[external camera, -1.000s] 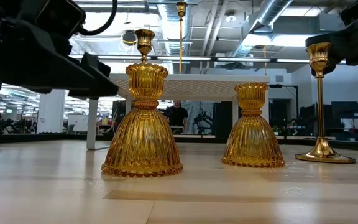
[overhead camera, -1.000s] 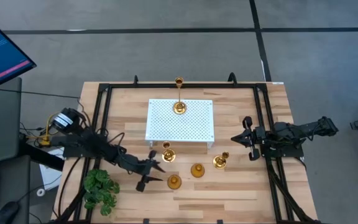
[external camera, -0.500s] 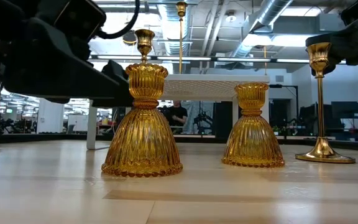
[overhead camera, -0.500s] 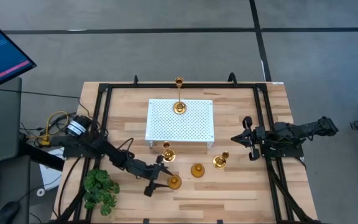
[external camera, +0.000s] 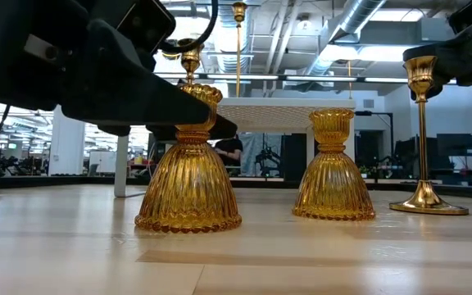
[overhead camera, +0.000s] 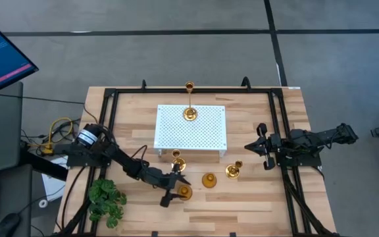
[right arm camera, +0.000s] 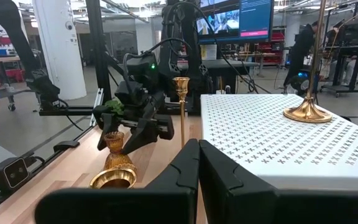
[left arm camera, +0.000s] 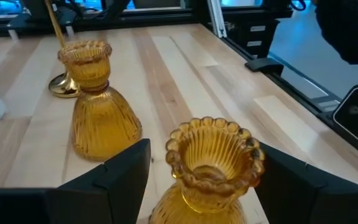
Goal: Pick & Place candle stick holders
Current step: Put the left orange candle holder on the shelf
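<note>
The left gripper (left arm camera: 204,180) was set with its jaws spread wide on either side of the nearest candle stick holder (left arm camera: 211,163), a short ribbed amber one near the table's front edge, with nothing yet clamped. That holder was judged rigid, glossy and likely slippery, perhaps glass and so breakable; the narrow neck under the beaded rim was judged the best place for a hold. A second short holder (left arm camera: 98,102) stood just beyond it, near enough to be knocked. Two slim brass holders (overhead camera: 177,162) stood farther back beside the white perforated board (overhead camera: 191,127), on which the tall holder (overhead camera: 189,105) rested. The right gripper (right arm camera: 197,163) was kept shut and empty, well apart.
</note>
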Robot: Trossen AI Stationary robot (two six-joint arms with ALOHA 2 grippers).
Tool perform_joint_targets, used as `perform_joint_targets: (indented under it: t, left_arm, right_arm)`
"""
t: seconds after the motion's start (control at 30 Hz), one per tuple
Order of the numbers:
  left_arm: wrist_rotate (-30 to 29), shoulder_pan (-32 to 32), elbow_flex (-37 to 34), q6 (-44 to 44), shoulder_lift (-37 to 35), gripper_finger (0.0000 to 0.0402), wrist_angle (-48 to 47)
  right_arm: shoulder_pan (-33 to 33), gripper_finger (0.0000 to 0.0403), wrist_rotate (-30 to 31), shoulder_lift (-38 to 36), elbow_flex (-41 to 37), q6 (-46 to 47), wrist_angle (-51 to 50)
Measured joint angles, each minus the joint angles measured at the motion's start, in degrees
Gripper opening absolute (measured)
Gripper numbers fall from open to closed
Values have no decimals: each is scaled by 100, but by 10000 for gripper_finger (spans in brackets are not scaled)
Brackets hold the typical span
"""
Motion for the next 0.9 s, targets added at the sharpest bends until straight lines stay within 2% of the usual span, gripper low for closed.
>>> perform_joint_targets:
  t: [0.23, 0.7, 0.9]
  left_arm:
    - [13, -9, 0, 0, 0, 253, 1]
    - [14, -9, -4, -177, -2, 157, -9]
    - [10, -26, -49, -488, -125, 146, -81]
  right_arm:
    - [-1, 0, 0, 1, 1, 4, 0]
    - [-2, 0, 0, 0, 0, 6, 0]
    - [-1, 0, -2, 0, 1, 6, 0]
